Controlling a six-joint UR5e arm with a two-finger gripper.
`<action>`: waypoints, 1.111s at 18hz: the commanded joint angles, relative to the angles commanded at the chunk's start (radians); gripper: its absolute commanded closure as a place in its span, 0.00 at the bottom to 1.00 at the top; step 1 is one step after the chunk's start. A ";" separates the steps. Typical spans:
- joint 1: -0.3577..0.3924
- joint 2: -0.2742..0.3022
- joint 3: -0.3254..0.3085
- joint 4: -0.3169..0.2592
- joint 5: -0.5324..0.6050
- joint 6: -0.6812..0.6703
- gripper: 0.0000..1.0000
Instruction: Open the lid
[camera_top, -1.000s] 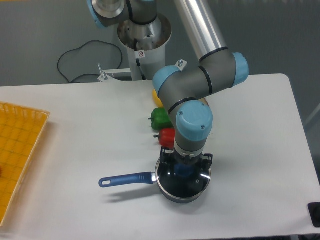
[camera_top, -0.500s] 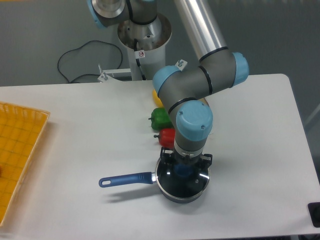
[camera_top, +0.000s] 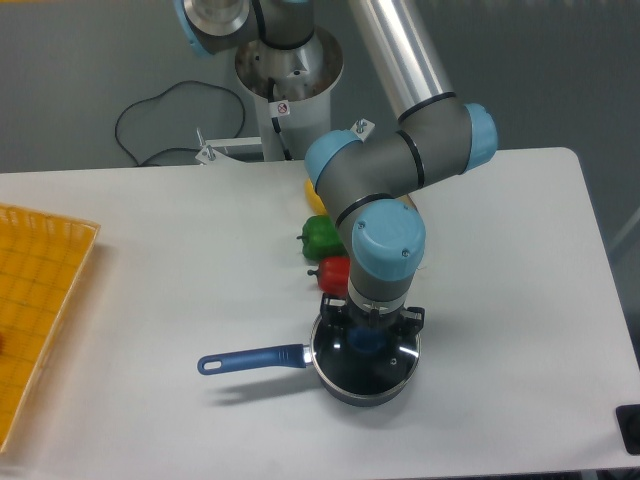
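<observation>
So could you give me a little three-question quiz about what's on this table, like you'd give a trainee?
1. True or false: the lid sits on the pan.
2. The pan's blue handle points toward: A) the orange tray, B) the peppers, C) the table's right edge.
3. Fill in: the gripper is right above the lid's blue ____.

Key:
1. True; the lid covers the pan.
2. A; the green pepper and red pepper lie behind the pan.
3. Knob.
</observation>
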 joint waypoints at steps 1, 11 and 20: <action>0.003 0.006 0.000 -0.008 0.000 0.003 0.44; 0.023 0.045 0.005 -0.058 -0.002 0.046 0.44; 0.061 0.077 0.005 -0.137 -0.006 0.175 0.44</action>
